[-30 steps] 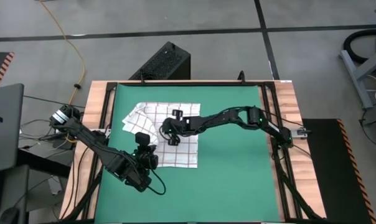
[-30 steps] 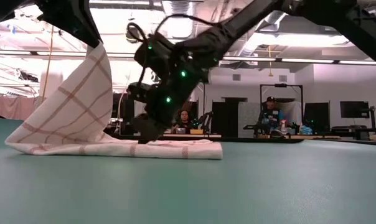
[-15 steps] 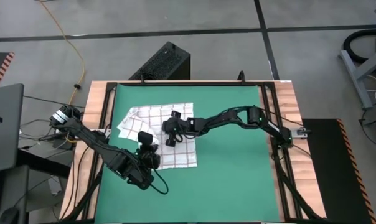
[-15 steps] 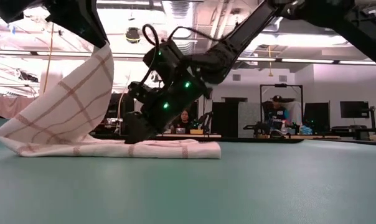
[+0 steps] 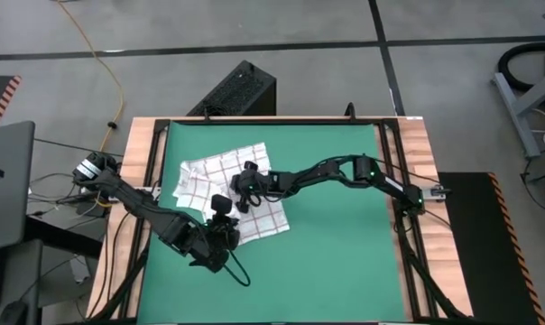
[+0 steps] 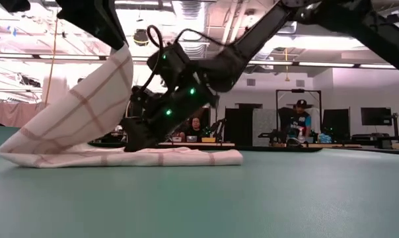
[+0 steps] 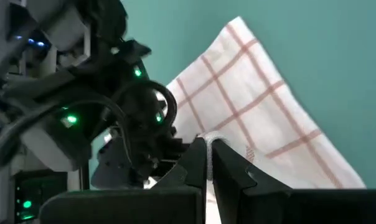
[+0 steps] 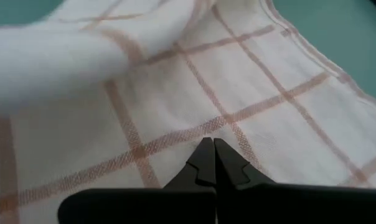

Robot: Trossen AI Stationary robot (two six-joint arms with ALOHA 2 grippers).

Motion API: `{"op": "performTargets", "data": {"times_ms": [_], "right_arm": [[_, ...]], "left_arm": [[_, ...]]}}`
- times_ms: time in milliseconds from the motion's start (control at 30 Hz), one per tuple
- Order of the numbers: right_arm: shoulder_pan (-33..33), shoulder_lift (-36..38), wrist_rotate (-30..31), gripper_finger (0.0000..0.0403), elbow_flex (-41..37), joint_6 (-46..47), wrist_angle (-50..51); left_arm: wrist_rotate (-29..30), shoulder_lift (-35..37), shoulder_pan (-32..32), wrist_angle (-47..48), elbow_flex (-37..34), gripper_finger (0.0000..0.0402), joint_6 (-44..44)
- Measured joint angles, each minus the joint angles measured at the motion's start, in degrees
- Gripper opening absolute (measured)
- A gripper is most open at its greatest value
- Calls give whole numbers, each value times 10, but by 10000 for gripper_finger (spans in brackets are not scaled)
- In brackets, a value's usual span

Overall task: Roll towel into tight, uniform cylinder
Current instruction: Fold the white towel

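The towel (image 5: 209,176), white with a red-brown check, lies on the left half of the green mat (image 5: 336,235). Its lower layer rests flat. At the table's left the cloth folds back, and an upper layer (image 6: 74,112) slopes up to my left gripper (image 5: 220,219), which is shut on it high above the mat. My right gripper (image 5: 243,200) is shut, its tips down on the flat layer (image 6: 186,157) near the towel's middle. In the left wrist view the right gripper shows beside the raised cloth. My left gripper pinches an edge of the towel (image 7: 208,140) between its two fingers; one layer or several, I cannot tell. That edge is lifted clear, and the cloth slopes down from it (image 6: 113,73) fairly taut to the fold on the mat (image 6: 11,151). My right gripper presses its shut fingertips (image 8: 203,163) down on the flat layer of the towel (image 8: 175,140), near the towel's middle. The fingers slant down from the table's right side (image 6: 135,142). That layer lies flat on the mat under them.
A black box (image 5: 241,90) stands on the floor beyond the table's far edge. Black rails (image 5: 394,181) and a wooden border frame the mat. The mat's right half is bare green. People (image 6: 297,122) sit in the room beyond.
My left gripper has carried the raised edge a little toward the table's right, over the flat layer. The towel has turned slightly on the mat, its far right corner drawing toward the left. My right gripper has tipped flatter while staying on the cloth.
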State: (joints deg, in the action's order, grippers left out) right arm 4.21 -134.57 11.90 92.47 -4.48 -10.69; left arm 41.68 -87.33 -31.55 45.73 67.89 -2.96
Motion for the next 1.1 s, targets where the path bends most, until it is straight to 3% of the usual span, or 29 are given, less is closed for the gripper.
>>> {"op": "performTargets", "data": {"times_ms": [167,300,400,667,1100], "right_arm": [[-7,83,72,6,1,-34,111],[-21,153,78,6,-19,-40,231],[-36,191,77,5,-67,-39,266],[-56,208,76,4,-264,21,71],[-63,163,49,3,-276,47,-3]], "left_arm": [[5,0,16,-59,-34,0,35],[-5,0,28,-87,-67,0,54],[-4,0,34,-91,-80,0,53],[-7,0,49,-148,-82,0,91],[-131,-10,117,-246,-82,0,146]]}}
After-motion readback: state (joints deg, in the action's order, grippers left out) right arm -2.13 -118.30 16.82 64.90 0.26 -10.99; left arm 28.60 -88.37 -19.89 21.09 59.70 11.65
